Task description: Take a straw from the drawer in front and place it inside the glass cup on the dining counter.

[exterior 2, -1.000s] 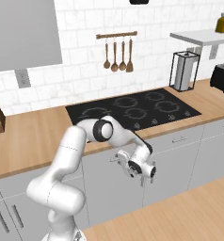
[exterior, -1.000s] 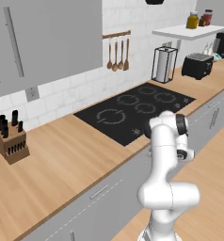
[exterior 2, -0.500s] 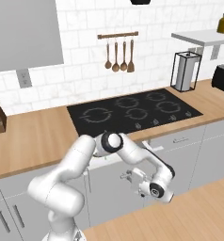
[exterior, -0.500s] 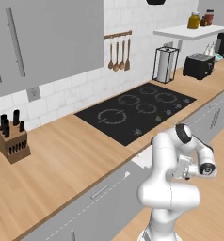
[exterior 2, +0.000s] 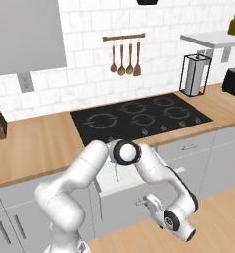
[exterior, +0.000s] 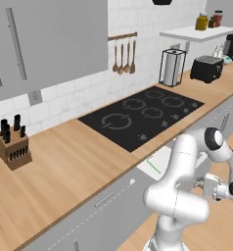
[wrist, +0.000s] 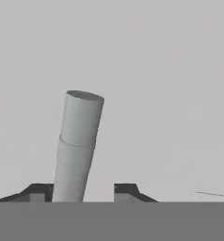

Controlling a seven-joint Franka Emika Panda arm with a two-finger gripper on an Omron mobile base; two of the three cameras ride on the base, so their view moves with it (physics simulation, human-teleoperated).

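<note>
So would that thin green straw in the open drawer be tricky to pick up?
Probably. The thin green straw looks slim and round, so it may roll or slip on the flat floor of the light grey-white drawer. It lies straight, so it is likely fairly stiff, and very light.

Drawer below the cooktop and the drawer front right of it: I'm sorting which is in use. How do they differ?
The drawer stands pulled out; the neighbouring drawer front is shut. The drawer shows a whitish inside holding the straw; the neighbouring drawer front shows a grey panel with a handle. Both sit under the wooden counter edge.
</note>
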